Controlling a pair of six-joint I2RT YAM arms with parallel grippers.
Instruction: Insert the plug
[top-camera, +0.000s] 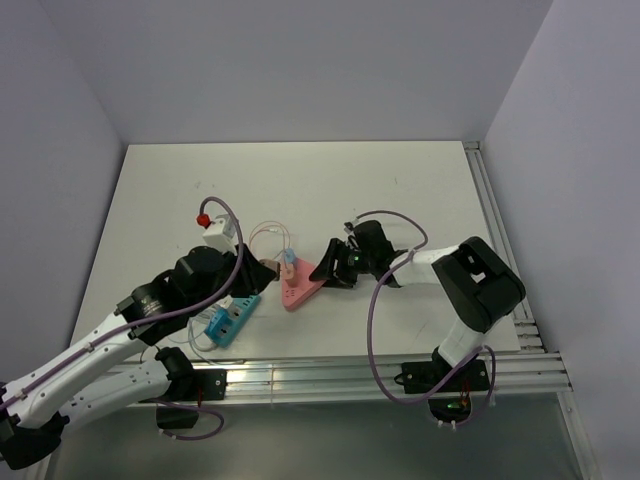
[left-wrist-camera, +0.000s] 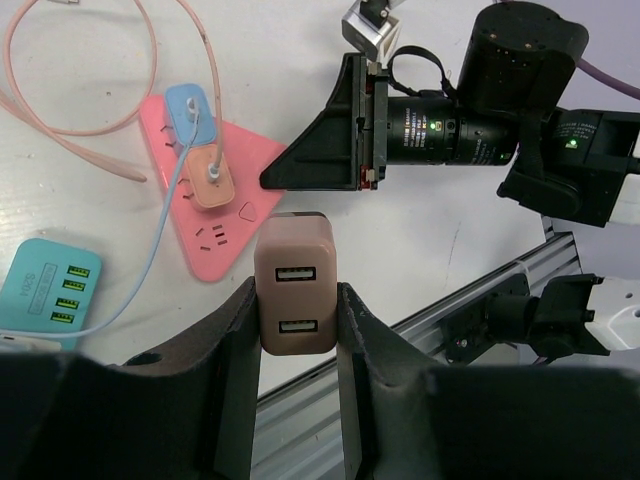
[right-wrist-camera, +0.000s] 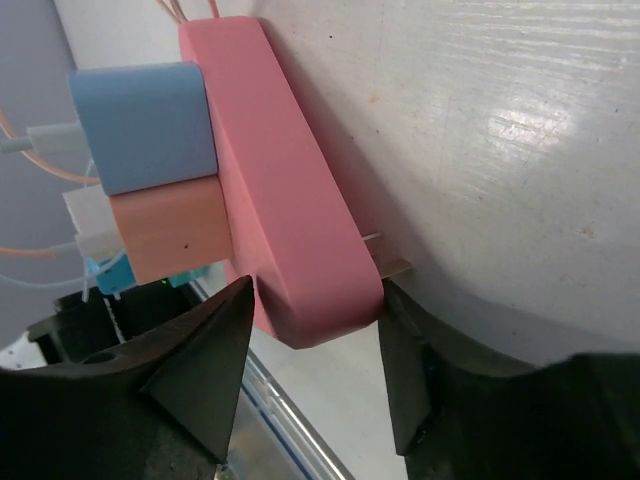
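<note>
— Our left gripper (left-wrist-camera: 297, 300) is clamped tight on the dusty-pink square charger plug (left-wrist-camera: 296, 250), which sits just beside the pink triangular power strip (left-wrist-camera: 235, 160). What could go wrong?

— The strip may skid if we push off-line. Our right gripper (right-wrist-camera: 318, 300) brackets its corner with the jaws partly closed; we cannot tell whether they bite.

— What's in the way?

— The blue adapter (left-wrist-camera: 190, 105) and orange adapter (left-wrist-camera: 212, 178) crowd the free sockets (left-wrist-camera: 213, 236), and the light-blue cable (left-wrist-camera: 150, 262) trails close by.

White shells and black joints are being shown on the left arm (top-camera: 100, 350) and right arm (top-camera: 480, 285), purple cables (top-camera: 372, 330) being looped beside black wedge-shaped jaws.
</note>
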